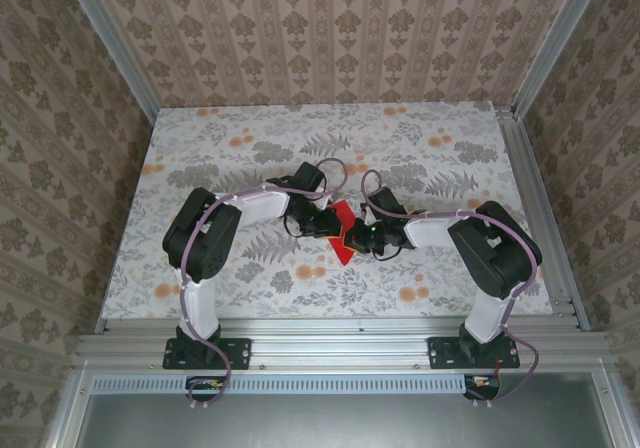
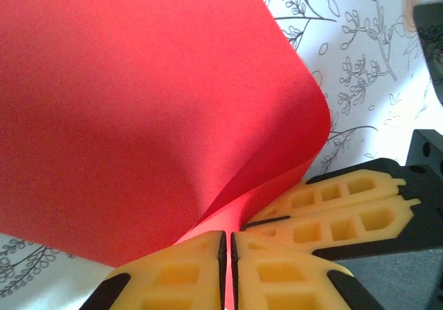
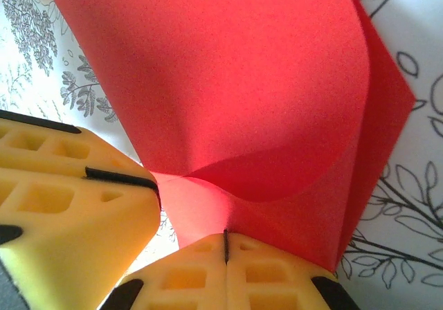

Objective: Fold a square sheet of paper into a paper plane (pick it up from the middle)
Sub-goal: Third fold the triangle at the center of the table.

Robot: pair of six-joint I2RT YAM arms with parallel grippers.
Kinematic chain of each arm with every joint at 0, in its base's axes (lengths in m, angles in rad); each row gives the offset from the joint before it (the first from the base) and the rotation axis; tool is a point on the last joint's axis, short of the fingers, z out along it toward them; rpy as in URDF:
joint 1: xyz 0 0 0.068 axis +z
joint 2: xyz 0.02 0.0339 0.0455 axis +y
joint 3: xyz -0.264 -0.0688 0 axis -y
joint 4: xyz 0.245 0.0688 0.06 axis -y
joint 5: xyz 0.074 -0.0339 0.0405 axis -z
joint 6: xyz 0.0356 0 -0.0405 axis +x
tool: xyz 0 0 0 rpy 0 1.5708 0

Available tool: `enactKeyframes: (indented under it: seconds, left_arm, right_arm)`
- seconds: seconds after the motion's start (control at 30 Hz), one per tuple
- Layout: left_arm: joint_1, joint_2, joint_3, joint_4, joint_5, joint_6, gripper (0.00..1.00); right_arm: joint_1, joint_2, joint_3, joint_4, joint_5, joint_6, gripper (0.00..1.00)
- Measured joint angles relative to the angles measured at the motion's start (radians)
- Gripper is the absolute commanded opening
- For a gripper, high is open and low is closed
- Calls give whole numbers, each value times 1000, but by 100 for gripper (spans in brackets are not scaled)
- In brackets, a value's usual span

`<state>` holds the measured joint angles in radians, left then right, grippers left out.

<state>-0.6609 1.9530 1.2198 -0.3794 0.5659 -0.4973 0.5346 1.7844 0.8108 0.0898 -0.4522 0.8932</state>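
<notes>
Top external view: both arms fold inward, elbows out. The left pincer (image 1: 322,223) is slightly open around the square sheet of paper (image 1: 343,230), which curls up between the pincers. The right pincer (image 1: 366,236) pinches the same edge. Bare table (image 1: 200,148) lies all round.

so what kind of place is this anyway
Probably a purpose-built robot test booth: aluminium frame rails, wallpaper panels standing in as walls, and a floral-covered table boxed in between them.
</notes>
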Motion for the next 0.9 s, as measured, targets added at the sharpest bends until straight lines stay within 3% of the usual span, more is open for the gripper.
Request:
enactKeyframes:
  seconds: [0.7, 0.9]
  left_arm:
    - [-5, 34, -3, -17, 3, 7, 13]
    - [-5, 35, -2, -21, -11, 30, 10]
  right_arm:
    - [-5, -3, -23, 45, -8, 0, 4]
    - [-9, -18, -44, 61, -7, 4, 13]
